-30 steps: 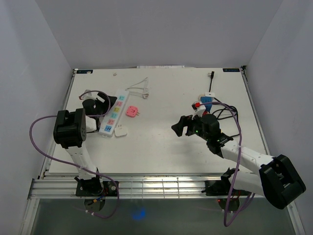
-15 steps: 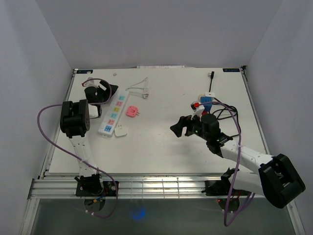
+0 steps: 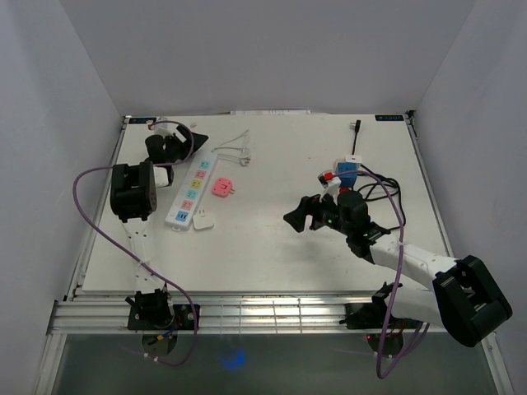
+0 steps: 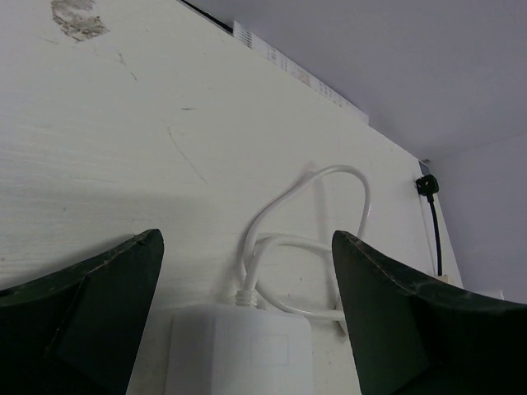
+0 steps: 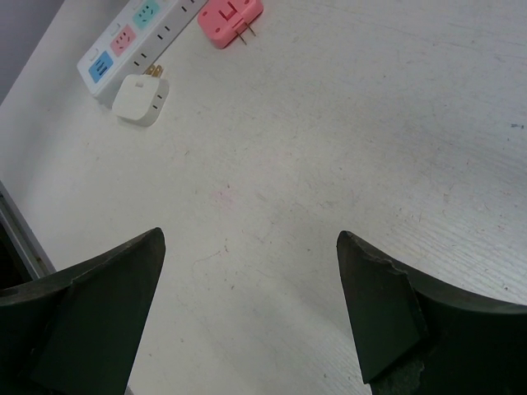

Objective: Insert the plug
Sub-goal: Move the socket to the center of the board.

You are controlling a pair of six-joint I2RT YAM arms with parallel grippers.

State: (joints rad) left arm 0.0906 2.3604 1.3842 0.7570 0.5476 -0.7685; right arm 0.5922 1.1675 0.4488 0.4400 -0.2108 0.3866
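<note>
A white power strip (image 3: 190,192) with coloured sockets lies at the table's left. Beside it are a pink plug (image 3: 221,188) and a white plug (image 3: 203,219), both loose on the table. My left gripper (image 3: 188,146) hovers open over the strip's far end. Its wrist view shows that end (image 4: 243,350) and the strip's looped white cord (image 4: 306,240) between the open jaws (image 4: 247,240). My right gripper (image 3: 298,216) is open over bare table at the middle. From there it looks toward the pink plug (image 5: 230,15), the white plug (image 5: 140,99) and the strip (image 5: 132,31); nothing sits between its jaws (image 5: 247,237).
A thin black cable with a small black plug (image 3: 356,127) lies at the far right. A cluster of red, blue and white connectors (image 3: 341,173) with black wires sits behind the right arm. Grey walls enclose the table on three sides.
The left arm has swung toward the far edge, from beside the strip's middle to its cord end. The right gripper has crept slightly left. Both grippers stayed open.
</note>
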